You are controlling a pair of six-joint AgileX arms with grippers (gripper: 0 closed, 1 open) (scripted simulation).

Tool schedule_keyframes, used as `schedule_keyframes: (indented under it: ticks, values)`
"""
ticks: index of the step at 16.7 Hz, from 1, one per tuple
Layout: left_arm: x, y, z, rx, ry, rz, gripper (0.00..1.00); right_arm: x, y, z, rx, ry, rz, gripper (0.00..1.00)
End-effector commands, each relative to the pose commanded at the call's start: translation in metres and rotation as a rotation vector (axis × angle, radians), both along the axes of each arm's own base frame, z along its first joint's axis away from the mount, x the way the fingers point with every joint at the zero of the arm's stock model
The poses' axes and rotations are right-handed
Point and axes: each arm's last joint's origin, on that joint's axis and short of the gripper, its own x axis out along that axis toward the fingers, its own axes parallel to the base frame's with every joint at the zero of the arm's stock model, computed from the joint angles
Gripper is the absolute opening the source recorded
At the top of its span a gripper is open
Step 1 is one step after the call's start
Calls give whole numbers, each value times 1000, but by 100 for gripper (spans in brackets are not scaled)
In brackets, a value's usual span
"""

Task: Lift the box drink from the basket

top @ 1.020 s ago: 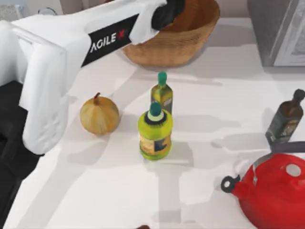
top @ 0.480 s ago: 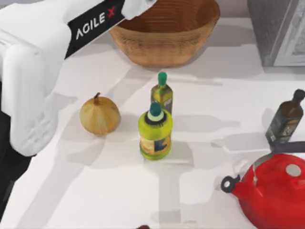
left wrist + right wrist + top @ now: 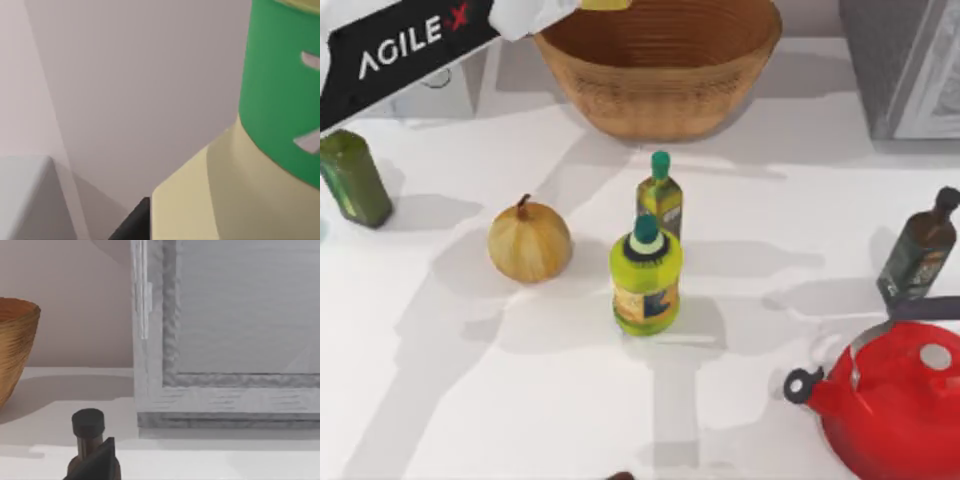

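Landmark for everything here is the large round tan-brown woven wicker basket [image 3: 620,95].

- Far left of the basket, well apart: a dark green square-shouldered bottle [image 3: 354,178], upright on the white table [image 3: 520,400].
- Left of the basket: your left arm's white link with the black AgileX panel [image 3: 405,48] angles in toward the basket's left rim.
- Left and toward you from the basket: a tan round onion with a short stem [image 3: 528,241], resting on the table.
- The left gripper [image 3: 190,220] is clamped on the tall slim pale yellow-cream box drink [image 3: 605,4]. The carton sits at the arm's tip over the basket's left rim. In the left wrist view, a black finger [image 3: 131,227] lies against the carton's edge. There is a green band across the carton and plain wall behind it.
- The basket's ribbed interior holds nothing you can see.
- Just in front of the basket: a small olive-yellow bottle with a green cap [image 3: 660,196]. Beside it and farther from the basket: a round yellow-green bottle with a teal cap [image 3: 645,277]. Both are upright.
- Right of the basket, well apart: a dark brown bottle with a black cap [image 3: 918,250]. The right gripper [image 3: 100,462] is well back from it. You can't tell whether it is released or clenched.
- A red round kettle with a black knob [image 3: 900,410] is the thing farthest from the basket on that side.
- Right of the basket at the back: a grey framed cabinet [image 3: 905,60].
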Motion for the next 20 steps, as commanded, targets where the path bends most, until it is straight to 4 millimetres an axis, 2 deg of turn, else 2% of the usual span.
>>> schedule_keyframes:
  ticks: [3,5,8,11,13,15,17,20]
  values:
    - [-42,48,5,46,52,33,0,0,0,0,0,0,0,100]
    - [-80,88,6,62,76,55,0,0,0,0,0,0,0,100]
    - [-152,149,-1,50,75,79,0,0,0,0,0,0,0,100]
    - [-225,198,-26,11,31,84,0,0,0,0,0,0,0,100]
    - [-266,219,-52,-17,-12,75,0,0,0,0,0,0,0,100]
    - [-295,232,-81,-40,-59,57,0,0,0,0,0,0,0,100]
    - [-312,240,-108,-57,-101,34,0,0,0,0,0,0,0,100]
    - [-324,246,-141,-71,-144,-2,0,0,0,0,0,0,0,100]
